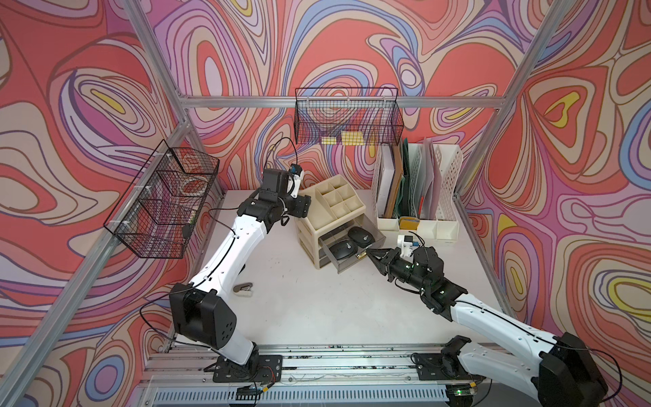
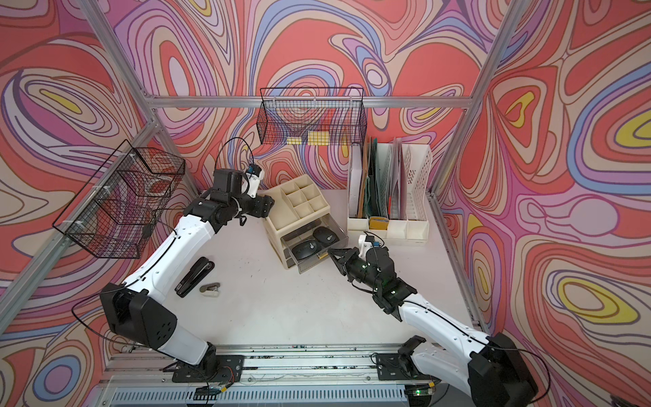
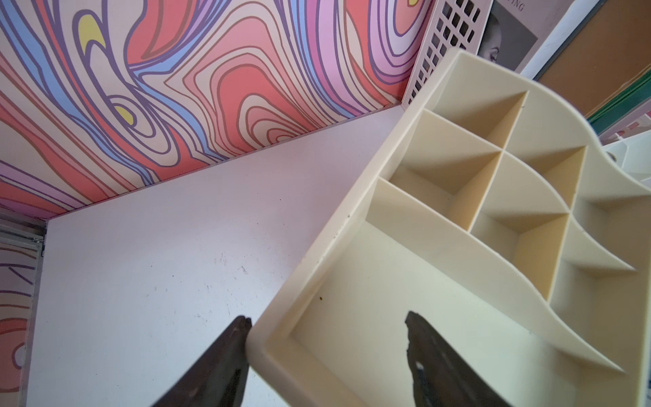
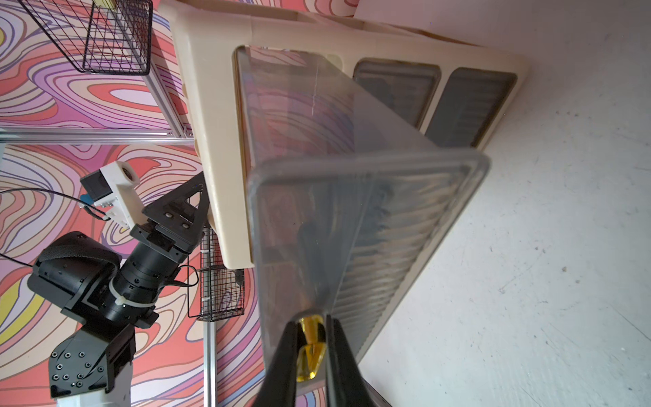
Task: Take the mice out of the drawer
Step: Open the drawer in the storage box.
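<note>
Two black oval mice (image 1: 340,248) — white-logoed — in drawer (image 1: 349,265).

Desk clutter on white tabletop (image 2: 299,310)
Long black stapler (image 2: 194,276) lies beside small grey tool (image 2: 210,288); white perforated plastic file rack (image 2: 419,176) holds folders.

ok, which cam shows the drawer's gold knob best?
Right wrist: the gold knob sits close-up, pinched by the right gripper. Both top views show only a tiny glint. Left wrist misses it.
</note>
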Motion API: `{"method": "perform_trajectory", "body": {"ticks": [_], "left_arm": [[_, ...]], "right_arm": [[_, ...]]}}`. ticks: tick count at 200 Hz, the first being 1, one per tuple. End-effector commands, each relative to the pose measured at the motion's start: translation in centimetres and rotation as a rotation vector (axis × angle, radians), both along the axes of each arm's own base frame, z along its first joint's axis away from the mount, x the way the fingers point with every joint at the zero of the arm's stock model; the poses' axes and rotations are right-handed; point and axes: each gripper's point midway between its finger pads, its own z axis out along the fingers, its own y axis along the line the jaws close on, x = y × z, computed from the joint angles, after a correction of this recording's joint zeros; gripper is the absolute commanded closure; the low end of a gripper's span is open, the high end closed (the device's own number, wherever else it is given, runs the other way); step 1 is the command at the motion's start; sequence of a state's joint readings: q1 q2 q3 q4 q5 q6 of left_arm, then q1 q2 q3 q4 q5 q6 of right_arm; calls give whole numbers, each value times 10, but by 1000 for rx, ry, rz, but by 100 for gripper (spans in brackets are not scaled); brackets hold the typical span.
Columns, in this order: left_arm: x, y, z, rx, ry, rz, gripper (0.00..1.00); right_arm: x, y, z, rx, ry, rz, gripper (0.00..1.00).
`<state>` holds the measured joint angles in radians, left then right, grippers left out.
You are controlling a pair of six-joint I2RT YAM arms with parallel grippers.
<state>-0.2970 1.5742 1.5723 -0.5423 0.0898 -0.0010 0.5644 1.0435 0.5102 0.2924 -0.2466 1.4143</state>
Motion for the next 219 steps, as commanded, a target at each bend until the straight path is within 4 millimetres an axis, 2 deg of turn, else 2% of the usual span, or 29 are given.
{"method": "perform_trajectory", "body": {"ticks": [1, 46, 95, 115, 143, 159, 175, 193, 219], "left_arm": [[2, 4, -19, 31, 46, 23, 26], [2, 4, -19, 28, 47, 25, 26], [2, 7, -20, 41, 44, 33, 26], [2, 5, -16, 21, 43, 25, 26], [-1, 9, 6, -4, 8, 19, 18], [-5, 13, 19, 16, -33, 15, 8], [-11, 12, 32, 3, -50, 5, 6], [-24, 5, 49, -47, -42, -33, 5], [-55, -6, 71, -75, -29, -91, 1]], "right_arm": [[-10, -8, -28, -65, 66, -10, 89], [-17, -15, -32, -74, 77, -18, 90], [-20, -18, -28, -84, 72, -22, 90], [-20, -17, -31, -96, 77, -18, 85], [-15, -14, -31, -112, 62, -10, 72], [-12, -13, -24, -130, 31, -6, 60], [-10, -15, -18, -162, 3, -9, 51], [-13, -20, -9, -210, -34, -5, 44], [-22, -29, 3, -298, -103, 18, 29]]}}
